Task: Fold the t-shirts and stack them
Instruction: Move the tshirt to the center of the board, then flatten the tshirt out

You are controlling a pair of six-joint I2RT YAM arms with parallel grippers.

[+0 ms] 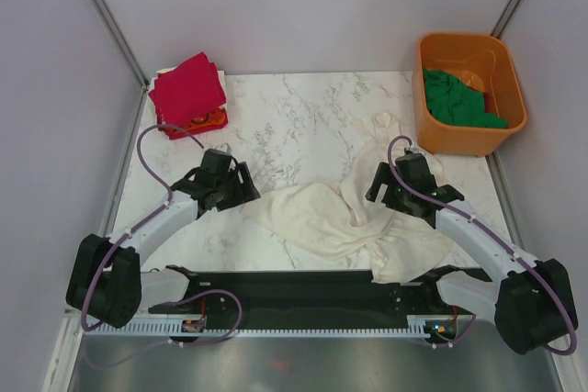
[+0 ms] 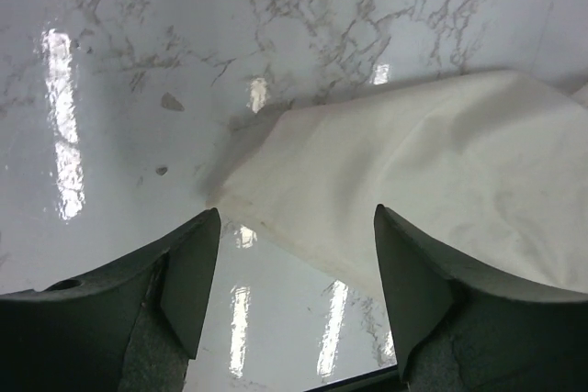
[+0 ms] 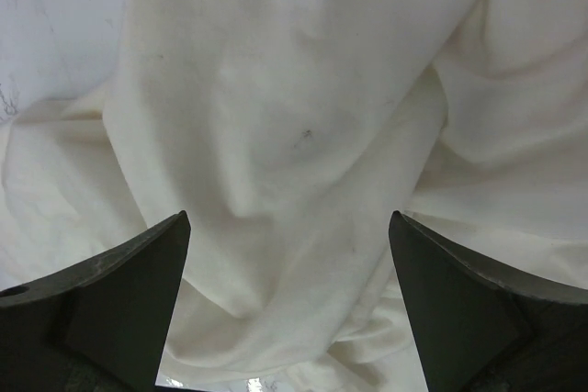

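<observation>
The cream-white t-shirt (image 1: 344, 213) lies crumpled on the marble table, stretching from mid-table to the near right edge. My left gripper (image 1: 248, 192) is open and empty just above its left corner, which shows in the left wrist view (image 2: 441, 162). My right gripper (image 1: 375, 197) is open above the bunched middle of the shirt (image 3: 294, 135). The crimson red t-shirt (image 1: 188, 87) lies folded at the back left on top of the orange-red one (image 1: 207, 121). The dark green t-shirt (image 1: 457, 100) lies crumpled in the orange tub (image 1: 501, 57).
The orange tub stands at the back right corner. Grey walls enclose the table on three sides. A black rail (image 1: 294, 286) runs along the near edge between the arm bases. Bare marble (image 1: 294, 117) shows at the table's back middle.
</observation>
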